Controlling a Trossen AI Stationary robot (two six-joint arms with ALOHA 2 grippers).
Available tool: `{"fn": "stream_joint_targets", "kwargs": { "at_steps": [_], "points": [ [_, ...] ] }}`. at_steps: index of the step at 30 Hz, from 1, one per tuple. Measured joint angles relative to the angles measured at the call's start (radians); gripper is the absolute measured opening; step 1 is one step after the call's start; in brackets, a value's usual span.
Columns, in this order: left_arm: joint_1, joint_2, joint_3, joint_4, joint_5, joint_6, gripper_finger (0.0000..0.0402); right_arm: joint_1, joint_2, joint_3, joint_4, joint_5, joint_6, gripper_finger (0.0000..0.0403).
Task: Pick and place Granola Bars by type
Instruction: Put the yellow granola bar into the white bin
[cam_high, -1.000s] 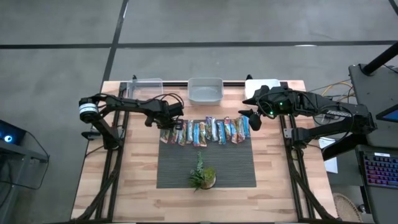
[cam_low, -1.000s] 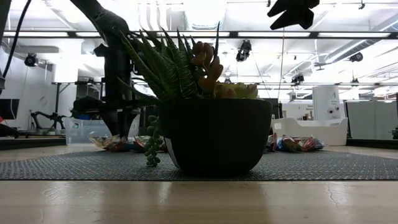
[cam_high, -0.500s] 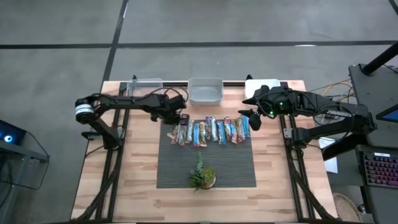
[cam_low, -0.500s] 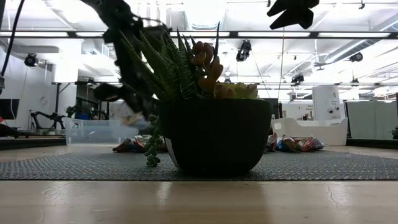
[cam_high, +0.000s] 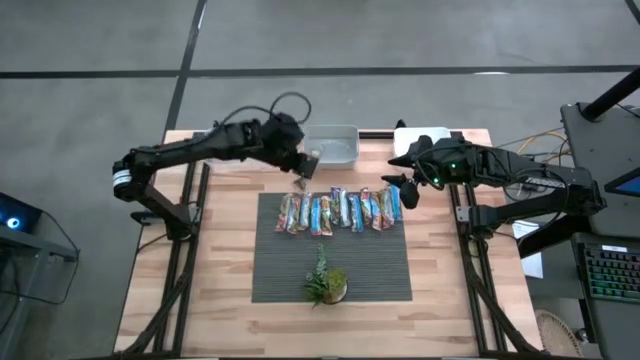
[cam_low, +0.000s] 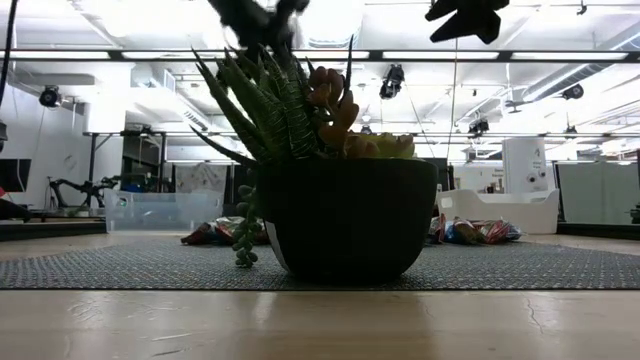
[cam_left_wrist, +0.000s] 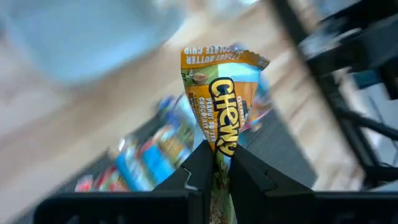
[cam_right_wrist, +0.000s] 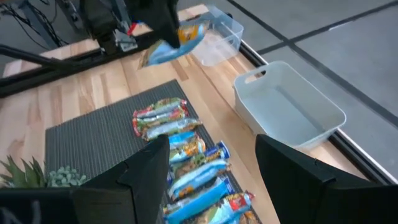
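A row of Granola Bars in blue, red and orange wrappers lies across the far part of the dark mat. My left gripper hangs above the table, between the row's left end and the middle bin. It is shut on one orange-and-blue bar, which also shows in the right wrist view. My right gripper stays open in the air over the row's right end, with nothing between its fingers. My left gripper pinches the bar around its middle between its two fingers. The fingers slant down and cross the bar, so it sticks out on both sides of them. The bar is lifted clear of the table and tilted.
A clear bin stands at the far left, the middle bin beside it, and a white bin at the far right. A small potted plant sits on the mat's near part and fills the low view.
My left gripper has risen from the left end of the row with the bar and gone toward the far edge and the middle bin, rolling as it went. The bar, on the mat a second ago, is lifted clear.
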Motion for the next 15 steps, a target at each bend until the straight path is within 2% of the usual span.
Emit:
{"fn": "stream_joint_targets", "kwargs": {
  "at_steps": [7,15],
  "points": [
    [0.000,-0.001,0.145,0.013,0.000,0.134,0.0025,0.000,0.000,0.015,0.049,-0.001,-0.035,0.0228],
    [0.000,-0.010,0.201,0.013,0.019,0.208,0.0025,0.000,0.000,0.082,0.051,-0.001,-0.041,0.0228]
  ]
}}
